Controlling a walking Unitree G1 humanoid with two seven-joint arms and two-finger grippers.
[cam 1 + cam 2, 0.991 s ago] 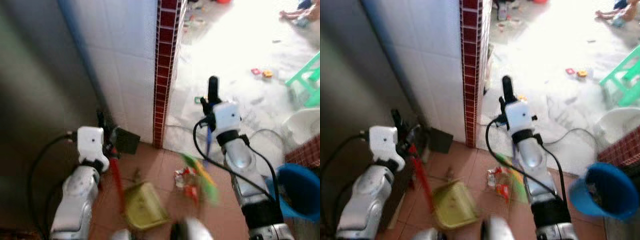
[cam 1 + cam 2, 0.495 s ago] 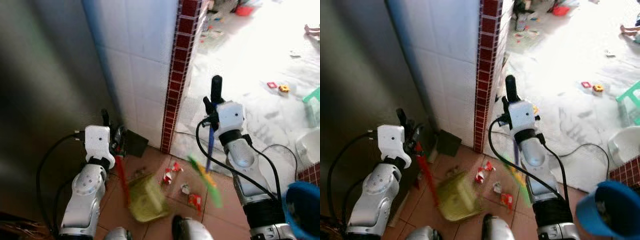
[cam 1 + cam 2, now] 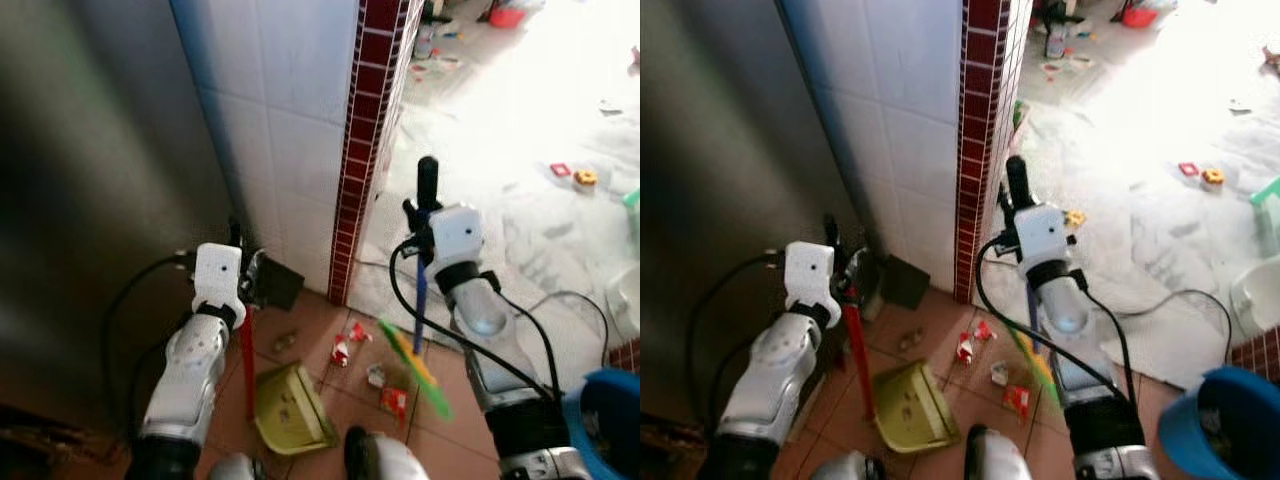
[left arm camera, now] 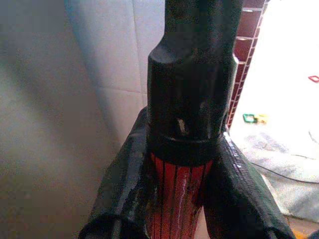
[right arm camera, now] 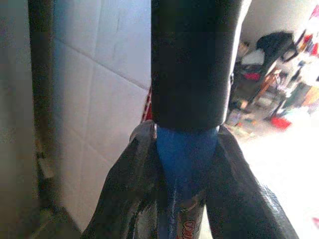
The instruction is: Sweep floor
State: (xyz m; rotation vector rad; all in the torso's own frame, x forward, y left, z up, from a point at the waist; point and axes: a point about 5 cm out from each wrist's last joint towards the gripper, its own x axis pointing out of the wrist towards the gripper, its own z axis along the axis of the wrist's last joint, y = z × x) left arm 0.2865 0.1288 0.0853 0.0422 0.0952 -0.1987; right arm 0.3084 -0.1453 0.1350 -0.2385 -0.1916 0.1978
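From the head cameras I see my left gripper raised in front of me, clamped on the red handle of a yellow-green dustpan resting on the terracotta floor. My right gripper grips the blue broom handle; its green bristles sit among scattered wrappers.

Left wrist: both black fingers squeeze the red handle.

Right wrist: fingers pinch the blue handle beside a white tiled wall.
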